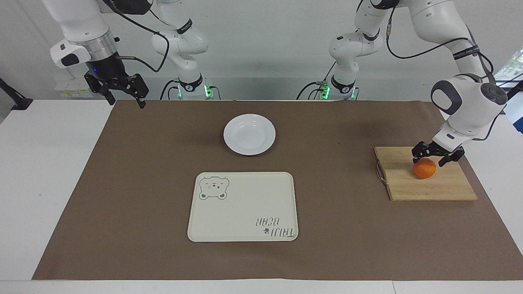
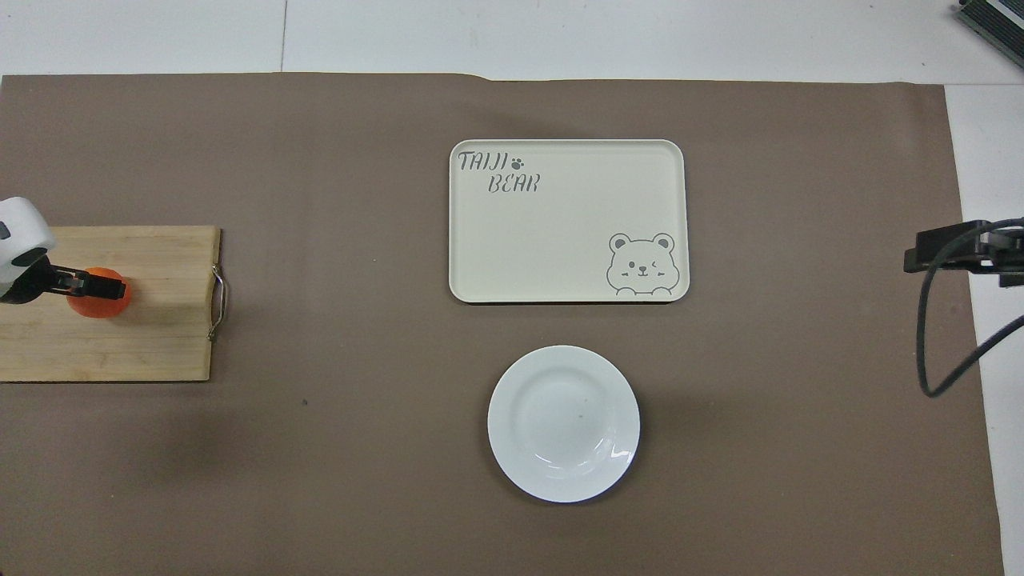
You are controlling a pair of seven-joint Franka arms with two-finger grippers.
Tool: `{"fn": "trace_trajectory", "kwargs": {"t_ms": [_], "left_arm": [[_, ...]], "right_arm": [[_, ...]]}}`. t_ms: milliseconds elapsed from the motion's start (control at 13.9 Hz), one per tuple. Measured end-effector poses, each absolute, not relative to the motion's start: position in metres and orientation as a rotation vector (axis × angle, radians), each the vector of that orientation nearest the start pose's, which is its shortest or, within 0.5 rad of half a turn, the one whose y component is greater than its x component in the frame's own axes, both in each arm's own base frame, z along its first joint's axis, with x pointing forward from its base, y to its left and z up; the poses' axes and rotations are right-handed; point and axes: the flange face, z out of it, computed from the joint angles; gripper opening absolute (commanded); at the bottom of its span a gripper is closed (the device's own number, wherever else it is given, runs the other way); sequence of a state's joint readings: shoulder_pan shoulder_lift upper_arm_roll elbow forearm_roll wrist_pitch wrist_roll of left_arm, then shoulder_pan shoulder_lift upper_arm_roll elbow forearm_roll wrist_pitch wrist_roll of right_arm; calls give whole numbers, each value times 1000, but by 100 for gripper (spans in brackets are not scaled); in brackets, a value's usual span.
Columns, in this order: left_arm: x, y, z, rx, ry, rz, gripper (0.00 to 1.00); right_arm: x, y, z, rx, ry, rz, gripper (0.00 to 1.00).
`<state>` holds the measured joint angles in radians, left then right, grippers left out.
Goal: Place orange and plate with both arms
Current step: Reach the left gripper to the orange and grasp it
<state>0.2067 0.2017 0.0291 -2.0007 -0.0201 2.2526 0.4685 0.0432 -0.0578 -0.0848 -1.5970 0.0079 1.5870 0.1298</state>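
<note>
The orange [image 1: 425, 170] lies on a wooden cutting board [image 1: 445, 188] toward the left arm's end of the table; it also shows in the overhead view [image 2: 100, 302]. My left gripper [image 1: 427, 160] is open and low over the orange, with a finger on either side of its top; it also shows in the overhead view [image 2: 90, 285]. The white plate [image 1: 249, 134] sits on the brown mat near the robots, empty, and also shows in the overhead view [image 2: 563, 422]. My right gripper [image 1: 124, 98] waits open and raised over the mat's side edge at the right arm's end.
A cream rectangular tray [image 1: 243, 212] with a bear drawing lies farther from the robots than the plate, and is bare. The cutting board [image 2: 152, 344] has a metal handle on the side toward the tray. A brown mat [image 1: 135, 183] covers the table.
</note>
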Motion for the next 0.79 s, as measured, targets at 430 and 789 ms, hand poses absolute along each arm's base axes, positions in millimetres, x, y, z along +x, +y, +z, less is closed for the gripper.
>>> {"fn": "trace_trajectory", "kwargs": {"t_ms": [430,789], "left_arm": [[571,148,331,-3118,315,-66,0],[573,147,345,-3112,307,-104,0]], "right_arm": [[538,-23,645,-3114,267,-74,100],[538,-23,645,-3114,267,-74,100]]}}
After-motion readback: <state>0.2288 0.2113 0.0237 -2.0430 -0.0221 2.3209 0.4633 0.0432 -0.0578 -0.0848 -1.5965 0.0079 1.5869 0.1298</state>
